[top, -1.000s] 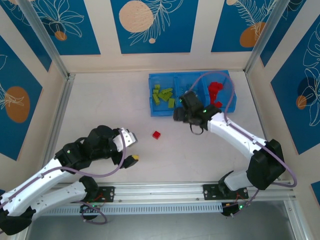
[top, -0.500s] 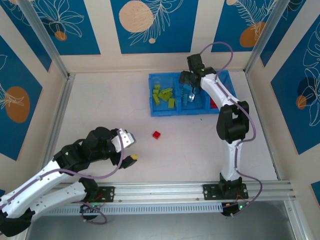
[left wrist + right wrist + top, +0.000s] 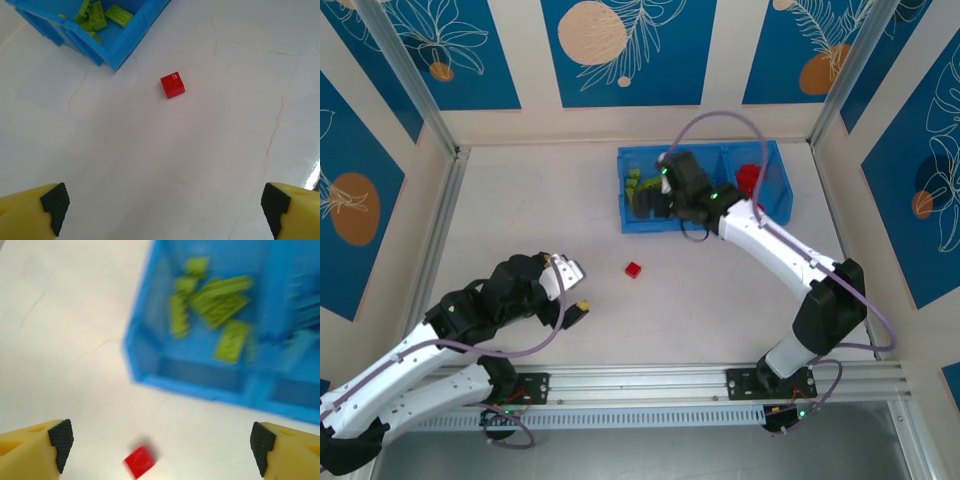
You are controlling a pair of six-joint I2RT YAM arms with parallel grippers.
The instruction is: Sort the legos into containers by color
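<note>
One red brick [image 3: 172, 84] lies loose on the table [image 3: 210, 150], by itself, a little out from the near wall of the blue tray [image 3: 125, 45]. It sits flat, stud up, turned slightly off square to you.

Your left gripper [image 3: 165, 205] hangs well above the table with the jaws spread wide and nothing between them, and the brick is ahead of it. Your right gripper [image 3: 160, 440] is up near the tray's front edge, also wide and empty, above the compartment of green bricks [image 3: 215, 295].

I'd expect that brick to be very light, hard and slick. It won't crush, but it will likely skate or flip if one finger lands first. Take it across two flat, opposite side walls, not corner to corner, and turn the wrist to match its slight twist. Come in low and close evenly.

It belongs with the other red ones [image 3: 750, 178] at the tray's right end.
</note>
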